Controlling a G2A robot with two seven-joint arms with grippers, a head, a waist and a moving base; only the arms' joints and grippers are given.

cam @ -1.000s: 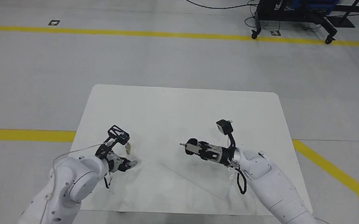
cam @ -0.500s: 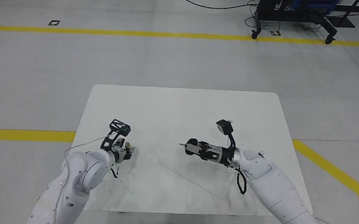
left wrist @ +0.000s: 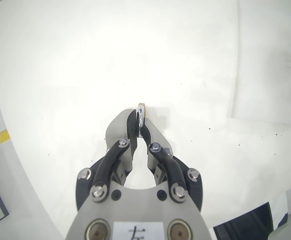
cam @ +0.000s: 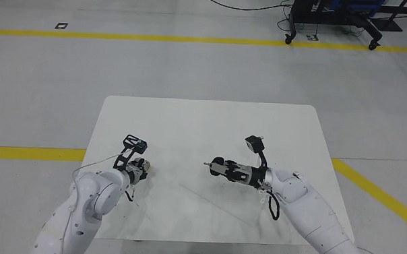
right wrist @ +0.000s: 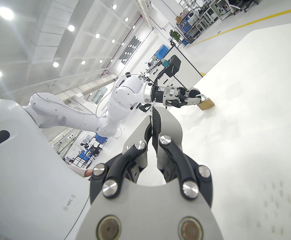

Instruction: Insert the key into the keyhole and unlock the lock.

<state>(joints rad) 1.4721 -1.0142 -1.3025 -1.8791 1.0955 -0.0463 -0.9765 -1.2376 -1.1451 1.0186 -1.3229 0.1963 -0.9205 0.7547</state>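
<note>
Left wrist view: white label (left wrist: 138, 230) with one dark character on left gripper (left wrist: 140, 119) base; white table (cam: 210, 120), grey floor (cam: 70, 75), yellow lines (cam: 193, 38); left gripper pinches padlock (right wrist: 206, 104) shackle, brass body touching table; in top view, right gripper (right wrist: 152, 113) pressed together on key (cam: 207, 165), well apart from padlock, tip pointing toward it.

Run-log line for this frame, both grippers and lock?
left gripper: shut on lock shackle | lock: body on table | right gripper: shut on key | key: not inserted
</note>
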